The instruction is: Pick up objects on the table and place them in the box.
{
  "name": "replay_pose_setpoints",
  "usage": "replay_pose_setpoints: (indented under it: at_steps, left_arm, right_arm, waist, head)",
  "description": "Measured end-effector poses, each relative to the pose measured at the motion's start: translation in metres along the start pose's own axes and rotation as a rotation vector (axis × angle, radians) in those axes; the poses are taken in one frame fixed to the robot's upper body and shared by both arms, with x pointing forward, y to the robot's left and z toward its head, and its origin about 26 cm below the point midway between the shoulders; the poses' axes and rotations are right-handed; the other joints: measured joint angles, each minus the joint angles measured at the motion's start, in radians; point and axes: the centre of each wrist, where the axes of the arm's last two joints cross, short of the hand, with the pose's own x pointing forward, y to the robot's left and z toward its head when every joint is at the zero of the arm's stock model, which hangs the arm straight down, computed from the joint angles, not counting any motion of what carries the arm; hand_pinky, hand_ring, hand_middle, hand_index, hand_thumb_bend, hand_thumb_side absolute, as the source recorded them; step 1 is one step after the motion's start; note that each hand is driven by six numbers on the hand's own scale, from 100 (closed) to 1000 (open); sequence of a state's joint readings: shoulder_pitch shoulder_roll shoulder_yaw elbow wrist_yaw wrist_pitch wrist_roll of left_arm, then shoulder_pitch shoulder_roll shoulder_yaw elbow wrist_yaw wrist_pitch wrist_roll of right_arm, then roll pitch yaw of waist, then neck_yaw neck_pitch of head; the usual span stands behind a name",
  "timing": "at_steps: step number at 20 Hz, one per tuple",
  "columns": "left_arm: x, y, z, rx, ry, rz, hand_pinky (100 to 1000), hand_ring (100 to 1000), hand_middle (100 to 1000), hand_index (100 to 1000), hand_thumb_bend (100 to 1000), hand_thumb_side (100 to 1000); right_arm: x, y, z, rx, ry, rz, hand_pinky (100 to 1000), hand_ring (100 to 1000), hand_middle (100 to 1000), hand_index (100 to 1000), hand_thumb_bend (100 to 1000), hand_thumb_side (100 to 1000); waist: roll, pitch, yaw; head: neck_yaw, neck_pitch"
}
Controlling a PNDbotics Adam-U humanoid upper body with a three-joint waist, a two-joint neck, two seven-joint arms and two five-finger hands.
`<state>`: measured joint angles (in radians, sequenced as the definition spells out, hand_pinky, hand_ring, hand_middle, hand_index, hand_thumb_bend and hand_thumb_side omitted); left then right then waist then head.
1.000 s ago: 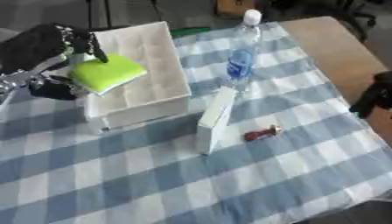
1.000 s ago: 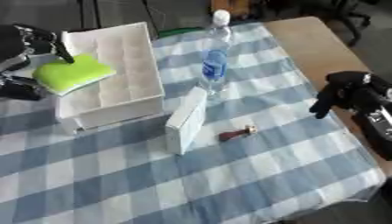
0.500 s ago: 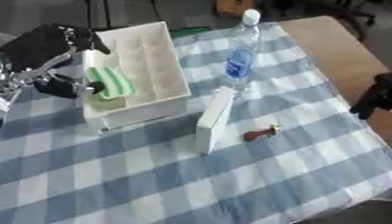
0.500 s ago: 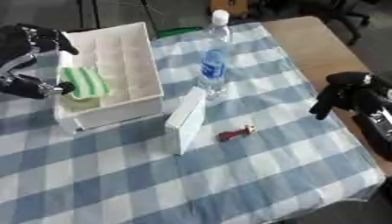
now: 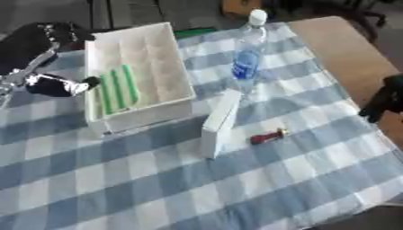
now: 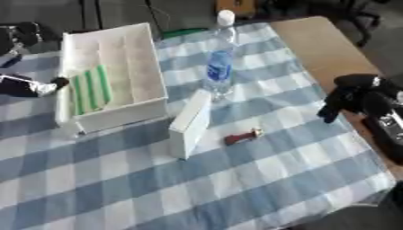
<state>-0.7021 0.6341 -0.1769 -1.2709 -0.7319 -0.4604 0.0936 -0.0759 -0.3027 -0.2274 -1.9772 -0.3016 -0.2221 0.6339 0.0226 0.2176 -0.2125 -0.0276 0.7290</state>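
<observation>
Left hand (image 5: 55, 85) open, empty beside white box (image 5: 150, 49) holding green-striped sponge (image 5: 116, 89).

Both views look steeply down from the head onto the checked tablecloth (image 5: 236, 188), taken from the near edge. Shared: white box (image 5: 150, 58) upper left, bottle (image 6: 219, 67) to the right of it. Right eye view reaches further right of the box.

You see a green-and-white striped sponge (image 5: 116, 89) lying inside the white box (image 5: 177, 60), against its left wall. Beside the box a clear water bottle (image 5: 247, 54) stands upright, a white carton (image 5: 218, 122) stands on edge, and a small red object (image 5: 267, 136) lies flat.
</observation>
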Motion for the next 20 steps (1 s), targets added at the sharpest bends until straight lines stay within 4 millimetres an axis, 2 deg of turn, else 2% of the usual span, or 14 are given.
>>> replay_pose_setpoints:
  at_steps: [2,4,5,6,7,11,12,13,14,17,18,19,20]
  left_arm:
    - [0.009,-0.001,0.008,0.071,0.011,0.148,618,662,740,817,213,642]
    - [0.022,0.003,0.016,0.125,0.003,0.328,614,662,740,816,215,662]
    - [0.029,0.009,0.017,0.145,-0.010,0.415,598,656,736,815,321,736]
    - [0.037,0.015,0.019,0.165,-0.031,0.504,597,655,734,815,290,698]
    - [0.046,0.019,0.023,0.181,-0.056,0.603,595,654,733,815,303,703]
    - [0.078,0.038,0.041,0.200,-0.137,0.963,598,663,741,825,418,680]
    - [0.084,0.044,0.044,0.193,-0.157,1.029,598,666,742,830,486,622]
    - [0.089,0.048,0.047,0.178,-0.176,1.088,598,667,743,832,506,603]
    - [0.093,0.052,0.050,0.162,-0.193,1.139,603,670,744,839,549,584]
    - [0.099,0.056,0.056,0.115,-0.257,1.275,605,660,734,836,571,584]
    - [0.100,0.056,0.057,0.103,-0.278,1.314,615,667,735,839,627,593]
    - [0.100,0.056,0.058,0.093,-0.299,1.351,615,667,735,839,627,593]
    - [0.100,0.056,0.059,0.085,-0.317,1.382,651,702,753,853,891,650]
  right_arm:
    - [0.000,0.000,0.000,-0.002,-0.002,0.001,587,496,597,812,100,687]
    - [0.000,0.000,0.000,-0.005,-0.004,0.003,586,496,597,812,100,687]
    - [0.000,0.000,0.000,-0.006,-0.005,0.003,587,496,597,812,100,682]
    - [0.000,-0.001,0.000,-0.008,-0.005,0.003,587,496,597,812,100,687]
    - [0.000,-0.001,0.000,-0.009,-0.006,0.004,587,496,597,812,100,687]
    - [0.001,-0.001,0.000,-0.014,-0.010,0.008,587,496,597,811,100,684]
    - [0.001,-0.001,0.000,-0.014,-0.010,0.008,586,496,597,811,100,683]
    - [0.001,-0.001,0.000,-0.016,-0.011,0.009,586,496,597,811,100,682]
    - [0.001,-0.002,0.000,-0.017,-0.012,0.009,586,496,597,811,100,682]
    - [0.001,-0.002,0.001,-0.022,-0.014,0.013,586,496,597,811,100,684]
    - [0.001,-0.002,0.001,-0.025,-0.014,0.014,586,496,597,811,100,685]
    - [0.001,-0.002,0.001,-0.026,-0.015,0.013,586,496,597,811,100,685]
    - [0.001,-0.002,0.001,-0.027,-0.015,0.012,586,496,597,811,100,686]
  waist:
    - [-0.003,0.000,0.006]
    - [-0.007,0.000,0.010]
    - [-0.007,0.000,0.012]
    - [-0.007,0.001,0.015]
    - [-0.007,0.001,0.021]
    - [-0.019,0.006,0.037]
    - [-0.020,0.006,0.039]
    - [-0.022,0.006,0.042]
    - [-0.022,0.006,0.044]
    - [-0.027,0.006,0.048]
    - [-0.027,0.007,0.048]
    - [-0.026,0.007,0.048]
    - [-0.026,0.007,0.049]
  head:
    - [-0.004,-0.002]
    - [-0.006,-0.008]
    - [-0.008,-0.010]
    - [-0.010,-0.011]
    - [-0.013,-0.012]
    - [-0.023,-0.017]
    - [-0.024,-0.017]
    - [-0.026,-0.018]
    - [-0.027,-0.018]
    - [-0.030,-0.018]
    - [-0.031,-0.018]
    - [-0.032,-0.018]
    - [-0.033,-0.018]
